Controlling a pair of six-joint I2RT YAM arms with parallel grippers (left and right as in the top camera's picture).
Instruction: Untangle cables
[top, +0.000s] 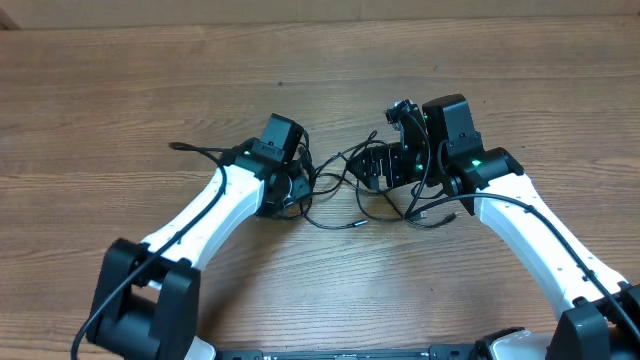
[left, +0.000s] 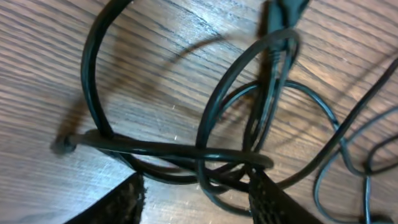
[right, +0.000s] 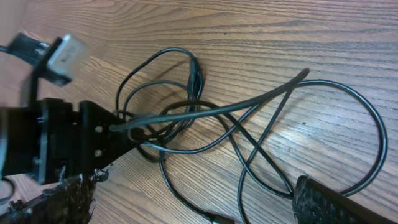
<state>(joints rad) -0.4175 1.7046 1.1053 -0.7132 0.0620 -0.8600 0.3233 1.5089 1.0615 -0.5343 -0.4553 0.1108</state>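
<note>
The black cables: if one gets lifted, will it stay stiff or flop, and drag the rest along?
Probably floppy: the cables lie in loose, soft curves on the table. Likely light too, being so thin. Lifting one would probably tug the others along, since their loops cross through each other.

Brown wood-grain counter (top: 320, 60) is filling every view, its grain running side to side. Soft light is glancing off the boards, leaving a faint sheen and pale shadows.

Brown wood-grain tabletop (top: 120, 90), thin black cables (left: 168, 149) lying on it in tangled, overlapping loops near its middle
</note>
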